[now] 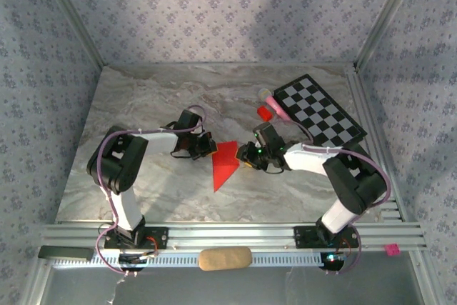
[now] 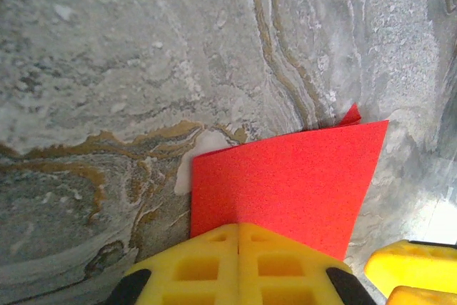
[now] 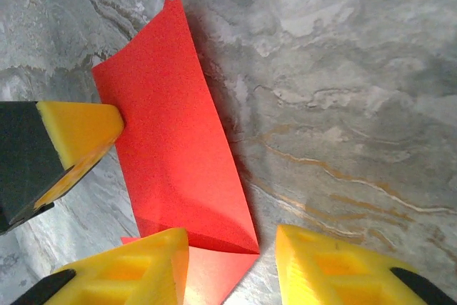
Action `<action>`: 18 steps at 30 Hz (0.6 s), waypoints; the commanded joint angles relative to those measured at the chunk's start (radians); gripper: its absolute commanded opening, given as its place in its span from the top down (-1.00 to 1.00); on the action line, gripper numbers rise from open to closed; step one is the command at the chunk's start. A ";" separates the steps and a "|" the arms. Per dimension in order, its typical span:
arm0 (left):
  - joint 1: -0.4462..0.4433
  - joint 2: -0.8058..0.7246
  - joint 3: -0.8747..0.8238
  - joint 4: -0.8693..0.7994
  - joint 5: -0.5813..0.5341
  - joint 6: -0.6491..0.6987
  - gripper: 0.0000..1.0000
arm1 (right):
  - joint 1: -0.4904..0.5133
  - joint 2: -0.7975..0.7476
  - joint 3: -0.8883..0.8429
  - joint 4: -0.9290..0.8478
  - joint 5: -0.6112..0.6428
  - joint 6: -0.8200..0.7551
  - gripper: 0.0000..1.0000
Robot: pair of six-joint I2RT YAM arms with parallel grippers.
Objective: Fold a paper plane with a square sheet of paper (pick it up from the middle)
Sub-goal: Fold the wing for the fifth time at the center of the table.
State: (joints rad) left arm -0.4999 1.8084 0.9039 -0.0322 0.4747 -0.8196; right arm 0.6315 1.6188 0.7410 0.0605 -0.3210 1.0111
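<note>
Yellow fingers of the left gripper point(image 2: 239, 266) press together at the bottom of its wrist view, clamped on the near edge of the folded red sheet of paper point(image 2: 285, 183). Low in its own view, the right gripper point(image 3: 232, 266) holds its fingers apart around the paper's pointed corner. From overhead, the paper lies mid-frame on the marble table point(image 1: 143, 105).
</note>
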 commanded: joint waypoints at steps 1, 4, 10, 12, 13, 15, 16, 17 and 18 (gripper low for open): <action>-0.007 0.005 -0.018 -0.007 0.020 0.023 0.94 | -0.021 0.035 0.045 0.003 -0.047 -0.050 0.24; -0.008 0.008 -0.017 0.000 0.026 0.019 0.95 | -0.031 0.065 0.074 0.005 -0.079 -0.073 0.25; -0.007 0.003 -0.015 -0.014 0.017 0.026 0.95 | -0.054 0.101 0.104 -0.015 -0.120 -0.118 0.26; -0.006 0.005 -0.015 -0.009 0.024 0.024 0.95 | -0.057 0.110 0.109 -0.018 -0.129 -0.123 0.26; -0.006 0.006 -0.017 -0.006 0.026 0.024 0.95 | -0.058 0.113 0.110 -0.025 -0.128 -0.124 0.26; -0.007 0.008 -0.013 -0.008 0.026 0.025 0.95 | -0.059 0.119 0.115 -0.039 -0.127 -0.131 0.27; -0.006 0.009 -0.013 -0.007 0.028 0.025 0.95 | -0.058 0.122 0.114 -0.040 -0.127 -0.134 0.26; -0.006 0.009 -0.013 -0.005 0.030 0.023 0.95 | -0.059 0.125 0.113 -0.040 -0.130 -0.134 0.27; -0.007 0.009 -0.013 -0.003 0.030 0.023 0.95 | -0.059 0.129 0.113 -0.033 -0.140 -0.137 0.27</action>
State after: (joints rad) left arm -0.4999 1.8084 0.8997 -0.0277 0.4866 -0.8188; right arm 0.5781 1.7283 0.8295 0.0494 -0.4316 0.9039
